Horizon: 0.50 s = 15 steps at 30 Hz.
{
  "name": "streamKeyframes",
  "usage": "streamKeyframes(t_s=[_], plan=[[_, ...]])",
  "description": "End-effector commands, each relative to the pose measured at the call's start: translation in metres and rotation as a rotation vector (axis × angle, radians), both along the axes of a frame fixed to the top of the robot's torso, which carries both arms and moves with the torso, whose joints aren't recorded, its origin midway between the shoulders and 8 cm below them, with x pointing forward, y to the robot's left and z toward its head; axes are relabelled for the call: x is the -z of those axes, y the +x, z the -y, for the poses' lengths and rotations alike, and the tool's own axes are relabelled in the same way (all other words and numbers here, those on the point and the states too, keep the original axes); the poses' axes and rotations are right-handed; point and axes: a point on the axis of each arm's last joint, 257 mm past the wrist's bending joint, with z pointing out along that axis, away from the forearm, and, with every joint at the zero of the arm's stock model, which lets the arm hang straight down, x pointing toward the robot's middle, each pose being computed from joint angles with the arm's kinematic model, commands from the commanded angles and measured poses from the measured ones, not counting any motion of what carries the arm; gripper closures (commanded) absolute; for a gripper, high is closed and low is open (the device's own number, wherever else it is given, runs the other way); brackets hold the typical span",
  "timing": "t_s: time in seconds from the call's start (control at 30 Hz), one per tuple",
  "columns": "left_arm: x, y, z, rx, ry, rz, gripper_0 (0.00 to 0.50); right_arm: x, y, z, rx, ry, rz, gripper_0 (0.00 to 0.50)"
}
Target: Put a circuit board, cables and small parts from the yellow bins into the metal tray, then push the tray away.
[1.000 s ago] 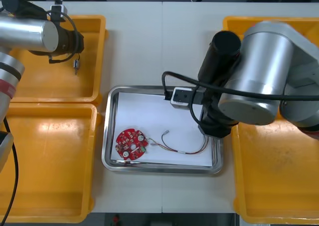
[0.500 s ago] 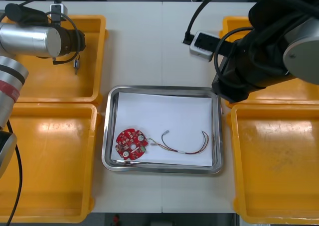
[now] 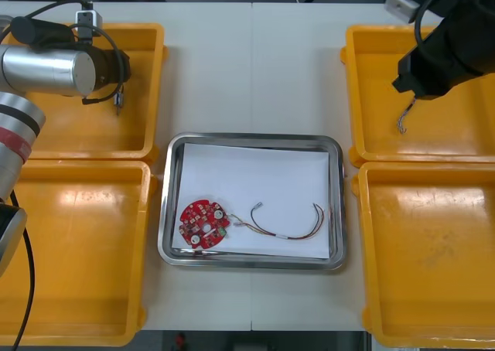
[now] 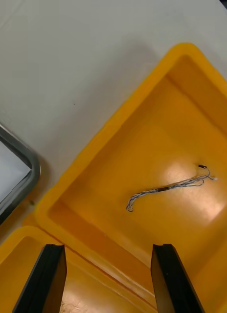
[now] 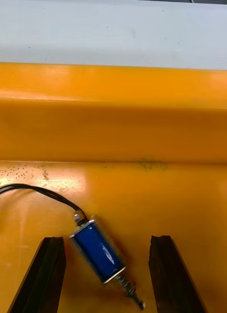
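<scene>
Red circuit board (image 3: 204, 225) lies in the near left corner of the white-lined metal tray (image 3: 337, 204). A red and yellow cable (image 3: 288, 227) lies beside it along the tray's near edge. The tray sits at the middle of the bench (image 3: 247, 65). The right pincer (image 4: 107, 247) hovers released over the far right bin (image 4: 118, 122), where a twisted blue and white cable (image 4: 167, 187) lies on the floor. The left pincer (image 5: 107, 239) is released low in the far left bin (image 5: 113, 122), with a small metal part (image 5: 98, 249) between its fingers, clear of both.
</scene>
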Motion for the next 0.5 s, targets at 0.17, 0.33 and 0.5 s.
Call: streamKeyframes(t_s=[0.17,0.33,0.5], plan=[[-0.031,0.014,0.015,0.0,-0.022,0.061,0.12,-0.029,0.02,0.074,0.244,0.02,0.067,0.0],[-0.03,0.014,0.016,0.004,-0.025,0.059,0.249,-0.019,0.024,0.096,0.323,0.03,0.035,0.0],[-0.03,0.014,0.014,0.002,-0.027,0.058,0.5,-0.005,0.027,0.113,0.39,0.082,-0.026,0.0]])
